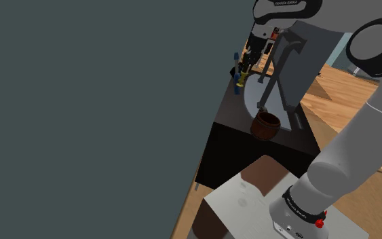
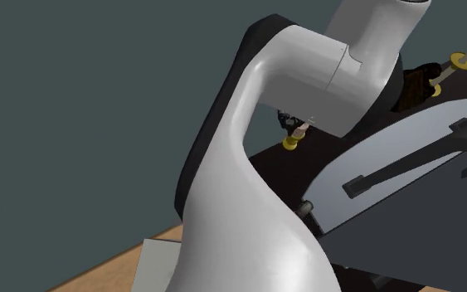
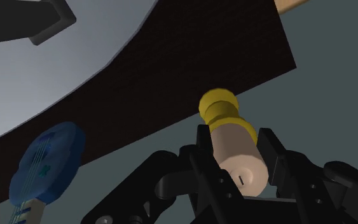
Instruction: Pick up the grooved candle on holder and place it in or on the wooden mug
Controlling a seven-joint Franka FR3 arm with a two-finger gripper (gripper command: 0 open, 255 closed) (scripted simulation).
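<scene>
Carry step: the gripper (image 3: pixel 235 147) is clamped on the beige candle (image 3: pixel 231 141) with its yellow holder, off the bench (image 1: pixel 231 112); next, we judge, it must travel toward six o'clock in the shoulder view, over the brown mug (image 1: pixel 265 126).

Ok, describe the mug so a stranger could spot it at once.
In the shoulder view, find the dark table by the grey wall. At its near end, beside the pale grey disc, stands the mug: squat, round-bellied and brown, unlike the pale candle clasped in the gripper.
</scene>
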